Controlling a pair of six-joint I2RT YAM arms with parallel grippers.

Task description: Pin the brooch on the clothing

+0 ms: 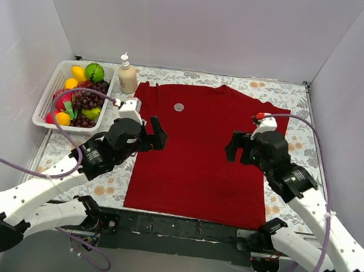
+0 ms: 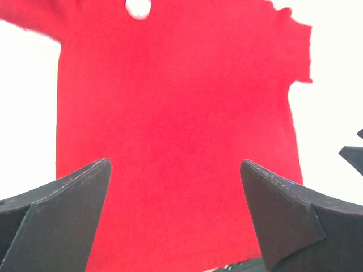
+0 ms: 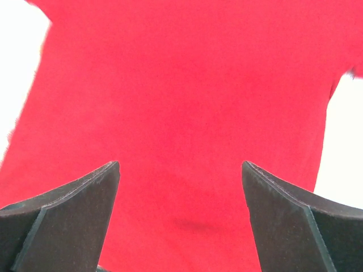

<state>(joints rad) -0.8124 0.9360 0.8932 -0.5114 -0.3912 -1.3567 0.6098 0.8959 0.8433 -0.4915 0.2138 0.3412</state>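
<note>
A desk (image 1: 293, 97) under a floral cloth sat boxed in by white walls (image 1: 197, 24) on three sides. The dark red T-shirt (image 1: 196, 158) lay flat across its middle, collar toward 12 o'clock and hem at 6 o'clock by the arm bases. The brooch (image 1: 179, 107), a small silvery-white disc, rested on the shirt's upper chest just below the collar, toward 11 o'clock of the fabric. It also showed at the top edge of the left wrist view (image 2: 138, 7).

A white basket (image 1: 44, 101) of fruit stood at 10 o'clock. A pump bottle (image 1: 127, 75) stood just beside it, near the shirt's shoulder.

The left arm (image 1: 92, 154) reached in from 7 o'clock, and the left jaws hung over the shirt's 9 o'clock edge, spread wide and gripping nothing. The right arm (image 1: 293, 184) came from 5 o'clock. The right jaws, equally wide and unloaded, hung over the 3 o'clock side. Bare red fabric lay between the two sets of jaws. The brooch sat well apart from both.
</note>
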